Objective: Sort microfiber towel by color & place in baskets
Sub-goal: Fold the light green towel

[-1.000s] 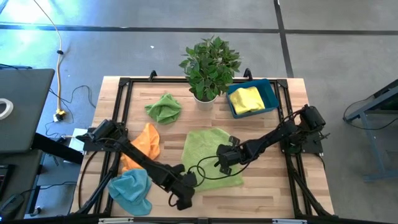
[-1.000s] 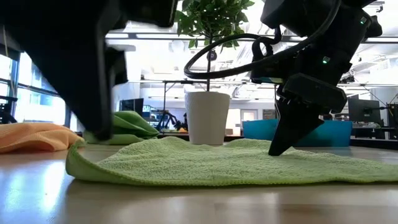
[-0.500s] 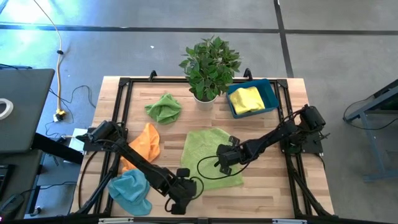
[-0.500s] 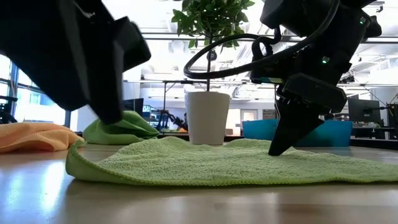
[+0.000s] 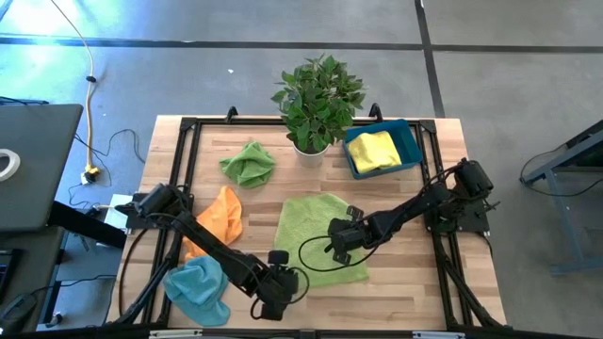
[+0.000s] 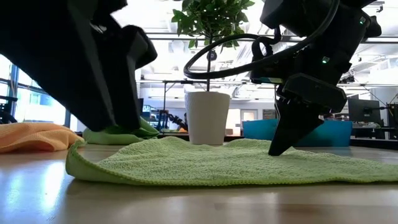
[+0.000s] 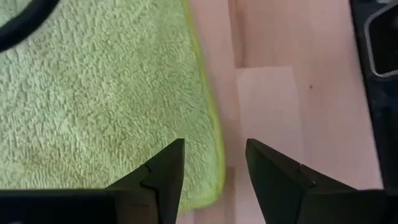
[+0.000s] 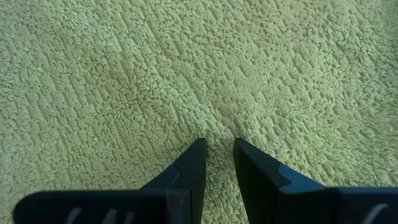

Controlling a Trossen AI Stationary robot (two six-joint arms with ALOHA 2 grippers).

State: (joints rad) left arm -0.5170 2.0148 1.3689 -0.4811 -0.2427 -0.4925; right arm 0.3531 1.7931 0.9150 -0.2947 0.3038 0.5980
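A light green towel (image 5: 320,235) lies spread flat on the middle of the table; it also shows in the low view (image 6: 217,162). My right gripper (image 5: 333,249) points down on the towel's middle, its fingers almost closed on the cloth (image 8: 219,144). My left gripper (image 5: 280,283) is open at the towel's near left corner. In the left wrist view (image 7: 214,149) its fingers stand on either side of the towel's edge (image 7: 211,112); I cannot tell whether they touch it. A teal bin (image 5: 407,139) at the far right holds a yellow towel (image 5: 372,149). My right gripper rests its two fingertips, slightly apart, on the light green towel's middle (image 8: 219,127). The fingers come from above, slanting down from the table's right (image 6: 277,146). The towel lies flat on the table, slack.
A potted plant in a white pot (image 5: 314,141) stands at the far middle. A crumpled dark green towel (image 5: 248,162) lies far left, an orange towel (image 5: 219,215) at the left and a blue towel (image 5: 198,287) at the near left. Bare wood shows at the near right.
My left gripper has turned about and shifted a little toward the light green towel's near left corner. My right gripper and the towel have kept still.
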